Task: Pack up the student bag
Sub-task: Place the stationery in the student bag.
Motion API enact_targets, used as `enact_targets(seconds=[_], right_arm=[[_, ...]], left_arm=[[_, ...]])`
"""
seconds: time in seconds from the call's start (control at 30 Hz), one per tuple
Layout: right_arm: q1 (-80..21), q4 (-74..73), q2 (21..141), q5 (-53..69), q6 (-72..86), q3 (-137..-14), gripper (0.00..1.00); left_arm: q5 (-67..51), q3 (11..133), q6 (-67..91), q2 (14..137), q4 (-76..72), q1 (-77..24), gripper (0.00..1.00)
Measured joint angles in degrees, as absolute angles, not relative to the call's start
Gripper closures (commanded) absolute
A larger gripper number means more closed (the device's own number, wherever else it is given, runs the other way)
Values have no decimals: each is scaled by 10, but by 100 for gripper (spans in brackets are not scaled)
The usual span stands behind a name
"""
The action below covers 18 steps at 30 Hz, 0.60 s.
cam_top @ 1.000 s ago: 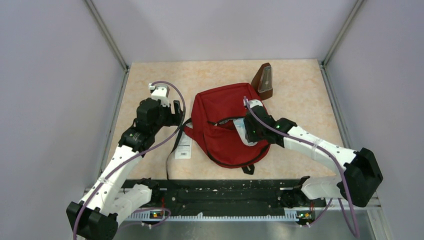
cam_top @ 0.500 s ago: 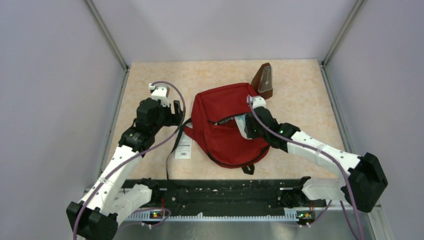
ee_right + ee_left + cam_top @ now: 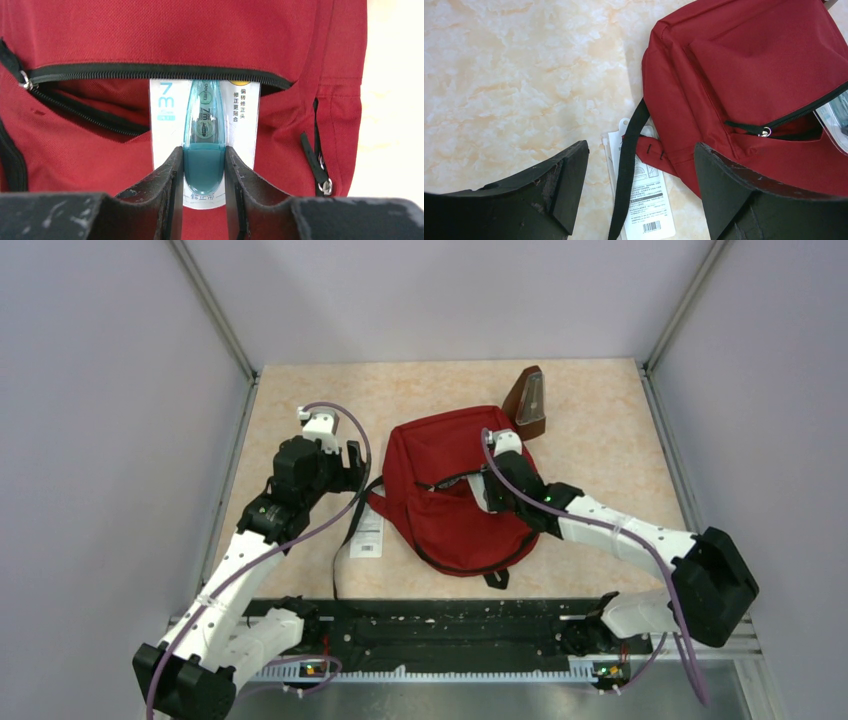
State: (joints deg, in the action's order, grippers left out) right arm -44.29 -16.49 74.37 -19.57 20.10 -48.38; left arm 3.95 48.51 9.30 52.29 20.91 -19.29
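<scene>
The red student bag (image 3: pixel 432 445) lies flat mid-table with its front pocket zipper open (image 3: pixel 150 72). My right gripper (image 3: pixel 202 150) is shut on a carded teal correction tape (image 3: pixel 204 117). The card's far end sits under the upper lip of the pocket opening. From above, the right gripper (image 3: pixel 492 483) is over the bag's right side, the card (image 3: pixel 478 498) just showing. My left gripper (image 3: pixel 641 147) is open with nothing between its fingers. It hovers left of the bag (image 3: pixel 749 60), above a black strap (image 3: pixel 629 165).
A flat white packet with a barcode (image 3: pixel 646 210) lies on the table under the strap, left of the bag (image 3: pixel 367 536). A brown pyramid-shaped metronome (image 3: pixel 528 402) stands just behind the bag's far right corner. Grey walls close in both sides.
The right arm has moved a little left and away from the bases, carrying the correction tape card further into the pocket opening. The left arm has not moved.
</scene>
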Motion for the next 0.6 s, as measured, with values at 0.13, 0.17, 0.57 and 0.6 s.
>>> enact_targets(seconds=[0.13,0.17,0.57,0.6], right_arm=[[-430,-139,785,-199,189,-500,100],[-428,-133,791,-199,187,-502,100],[-419,15,824,-229,155,-501,100],[-419,37,827,-232,150,-497,100]], left_arm=[[39,485,93,523,209,-193,18],[39,485,93,523,209,-193,18],[39,485,93,523,209,-193,18],[39,485,93,523,209,-193,18]])
